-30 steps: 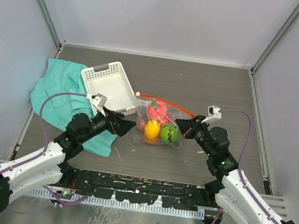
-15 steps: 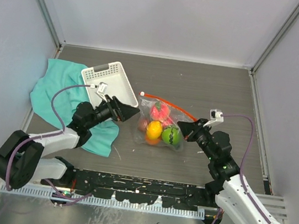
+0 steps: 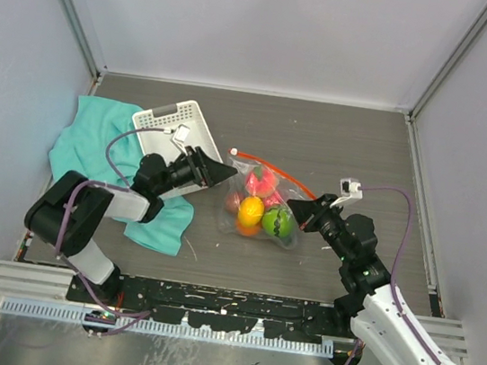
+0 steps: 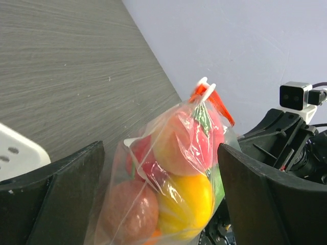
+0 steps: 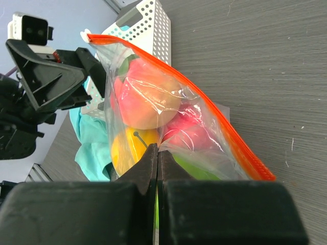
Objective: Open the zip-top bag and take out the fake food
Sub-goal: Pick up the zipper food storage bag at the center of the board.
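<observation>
The clear zip-top bag is held upright over mid-table with its orange-red zipper strip along the far edge. The fake food is inside it: a peach-pink fruit, a yellow one, a green one and a brownish one. My right gripper is shut on a pinch of the bag's plastic at its right side. My left gripper is open at the bag's left side. In the left wrist view the bag sits ahead between the spread fingers.
A white slotted basket stands tilted at the back left, just behind my left gripper. A teal cloth lies under and left of it. The basket's corner shows in the left wrist view.
My left gripper has moved back and to the right, along the bag's left side. The right gripper stays shut on the bag, which has barely shifted.
</observation>
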Robot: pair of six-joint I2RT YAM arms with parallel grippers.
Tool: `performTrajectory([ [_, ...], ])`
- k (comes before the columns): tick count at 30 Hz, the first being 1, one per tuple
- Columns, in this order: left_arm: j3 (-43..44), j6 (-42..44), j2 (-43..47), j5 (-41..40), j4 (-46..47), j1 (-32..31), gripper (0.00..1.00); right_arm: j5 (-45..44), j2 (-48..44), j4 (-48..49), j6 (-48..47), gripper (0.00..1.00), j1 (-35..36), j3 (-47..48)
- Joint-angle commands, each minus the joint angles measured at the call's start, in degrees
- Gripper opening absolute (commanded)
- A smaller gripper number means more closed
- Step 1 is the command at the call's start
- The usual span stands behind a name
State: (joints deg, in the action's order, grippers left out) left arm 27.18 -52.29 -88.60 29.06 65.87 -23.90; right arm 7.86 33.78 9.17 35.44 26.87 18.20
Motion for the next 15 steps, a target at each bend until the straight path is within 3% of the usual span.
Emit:
performTrajectory([
  [1, 3.85, -5.30, -6.45, 4.96, 15.63, 0.35, 0.92, 1.48, -0.20, 2.67, -1.31, 0.00, -0.24, 0.89],
  [5, 7.24, -7.84, -11.59, 9.16, 16.05, 0.19, 0.80, 2.06, -0.74, 1.78, -1.27, 0.00, -0.24, 0.98],
  [10, 8.53, -6.72, -10.17, 10.74, 16.05, 0.15, 0.71, 2.05, -1.19, 0.27, -1.52, 0.00, -0.22, 1.59],
  [15, 10.72, -7.41, -10.81, 14.41, 16.05, 0.13, 0.48, 2.08, -1.22, 0.08, -1.19, 0.00, -0.20, 1.59],
])
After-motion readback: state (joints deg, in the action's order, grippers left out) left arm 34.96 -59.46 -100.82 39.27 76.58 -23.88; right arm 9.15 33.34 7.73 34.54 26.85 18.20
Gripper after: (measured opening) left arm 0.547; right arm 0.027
